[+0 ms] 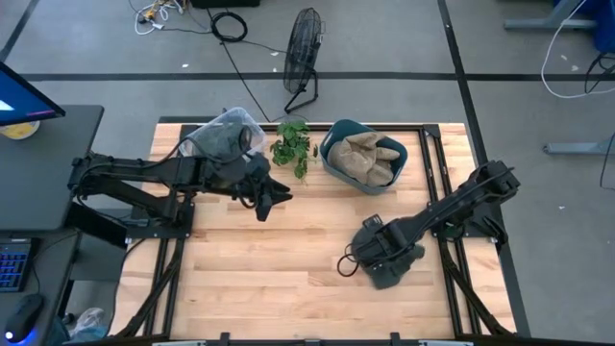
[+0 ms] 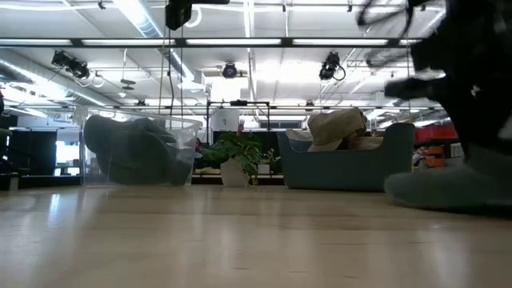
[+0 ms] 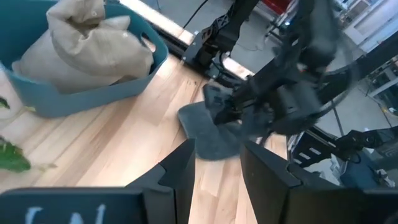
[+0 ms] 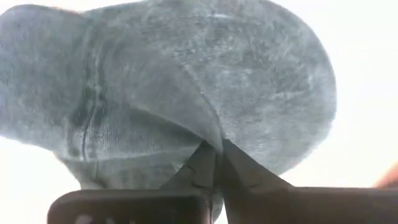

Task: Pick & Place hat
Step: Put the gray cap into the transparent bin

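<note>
The left gripper (image 1: 279, 195) hovers beside the plant (image 1: 291, 146), fingers parted and empty, well apart from the grey hat (image 1: 394, 267). That hat lies on the bench (image 1: 269, 259) toward the near edge from the blue bin (image 1: 332, 159), directly under the right gripper (image 4: 216, 149). The right wrist view shows those fingers pinched on the hat's fabric

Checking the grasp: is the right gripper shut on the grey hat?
Shut. In the right wrist view, the right gripper has its fingertips together, pinching a fold of the grey hat.
</note>
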`<state>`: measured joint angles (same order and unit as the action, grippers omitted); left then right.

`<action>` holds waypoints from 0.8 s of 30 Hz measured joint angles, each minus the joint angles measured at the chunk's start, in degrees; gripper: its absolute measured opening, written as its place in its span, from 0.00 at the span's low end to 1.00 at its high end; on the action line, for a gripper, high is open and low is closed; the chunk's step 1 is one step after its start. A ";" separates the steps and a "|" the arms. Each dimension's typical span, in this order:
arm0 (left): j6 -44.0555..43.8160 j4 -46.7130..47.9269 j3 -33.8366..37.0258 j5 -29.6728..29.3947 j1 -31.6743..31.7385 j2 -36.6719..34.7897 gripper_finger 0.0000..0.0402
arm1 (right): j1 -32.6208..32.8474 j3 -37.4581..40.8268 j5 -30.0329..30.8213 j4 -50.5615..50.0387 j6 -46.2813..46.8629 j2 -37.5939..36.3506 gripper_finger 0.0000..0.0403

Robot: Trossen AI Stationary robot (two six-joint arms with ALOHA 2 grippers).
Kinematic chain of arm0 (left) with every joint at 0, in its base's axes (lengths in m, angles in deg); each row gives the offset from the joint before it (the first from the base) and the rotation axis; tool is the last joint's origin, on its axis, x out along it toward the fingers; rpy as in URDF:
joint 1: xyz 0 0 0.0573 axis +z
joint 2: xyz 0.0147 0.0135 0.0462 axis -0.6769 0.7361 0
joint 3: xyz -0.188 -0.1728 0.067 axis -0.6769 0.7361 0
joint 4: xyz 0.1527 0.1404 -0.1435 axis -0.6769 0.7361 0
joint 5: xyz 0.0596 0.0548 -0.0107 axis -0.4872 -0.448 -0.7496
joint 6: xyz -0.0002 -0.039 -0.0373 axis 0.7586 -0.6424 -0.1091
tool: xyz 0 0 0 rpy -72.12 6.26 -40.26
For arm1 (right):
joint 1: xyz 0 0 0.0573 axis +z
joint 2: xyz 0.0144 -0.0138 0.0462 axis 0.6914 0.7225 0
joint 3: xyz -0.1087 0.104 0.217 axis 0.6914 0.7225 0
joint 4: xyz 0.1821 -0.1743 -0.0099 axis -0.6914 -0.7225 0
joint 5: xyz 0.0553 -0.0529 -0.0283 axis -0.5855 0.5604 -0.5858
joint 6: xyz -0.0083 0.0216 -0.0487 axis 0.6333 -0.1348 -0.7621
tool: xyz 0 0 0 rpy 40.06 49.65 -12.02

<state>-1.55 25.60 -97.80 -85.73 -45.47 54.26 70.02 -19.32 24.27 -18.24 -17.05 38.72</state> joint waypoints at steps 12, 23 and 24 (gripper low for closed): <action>-21.01 7.00 0.02 2.18 0.39 4.39 0.33 | -0.02 -20.51 26.12 3.57 -19.39 -0.20 0.01; -22.28 -1.58 0.02 5.05 0.02 8.06 0.33 | -3.22 -21.49 32.70 13.67 -33.37 -0.22 0.00; -22.28 -1.42 0.02 5.05 0.02 8.03 0.33 | -3.46 -21.49 32.77 13.67 -33.96 -0.22 0.00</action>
<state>-23.82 24.18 -97.78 -80.68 -45.45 62.29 66.56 -40.81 57.04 -4.57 -51.00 38.51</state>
